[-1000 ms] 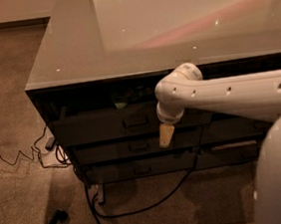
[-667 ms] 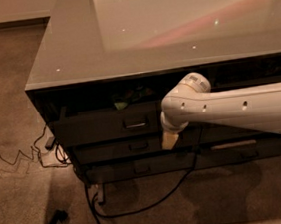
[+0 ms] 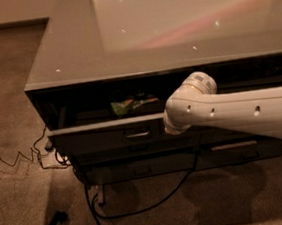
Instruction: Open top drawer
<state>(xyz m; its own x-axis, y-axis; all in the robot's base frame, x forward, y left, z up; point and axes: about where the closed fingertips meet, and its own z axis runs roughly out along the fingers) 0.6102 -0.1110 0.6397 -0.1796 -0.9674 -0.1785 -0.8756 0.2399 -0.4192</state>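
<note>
Just right of the loop handle (image 3: pixel 137 133), the tool (image 3: pixel 171 127) sits at the upper edge of the drawer front, at the end of the white arm (image 3: pixel 231 112) that reaches in from further right of the handle. The wrist covers most of it, so I cannot tell whether it is apart, together or clamped on anything.

The top drawer (image 3: pixel 93 139), which carries that handle at the centre of its front, stands out from the cabinet. Its front sits forward of the surface (image 3: pixel 148 38) above the handle, with a dark gap behind it. Up and behind the handle, inside the drawer, lies something green (image 3: pixel 123 106); what it is I cannot make out. Below the handle, the shallower drawers (image 3: pixel 142 169) look flush and shut. Further below, a black cable (image 3: pixel 140 205) trails over the carpet.

By my reading the task is largely done: the drawer is clearly open and its contents show. What may be left is a little more pull, if full travel is wanted, and then freeing the tool and backing the arm away without nudging the drawer shut.
</note>
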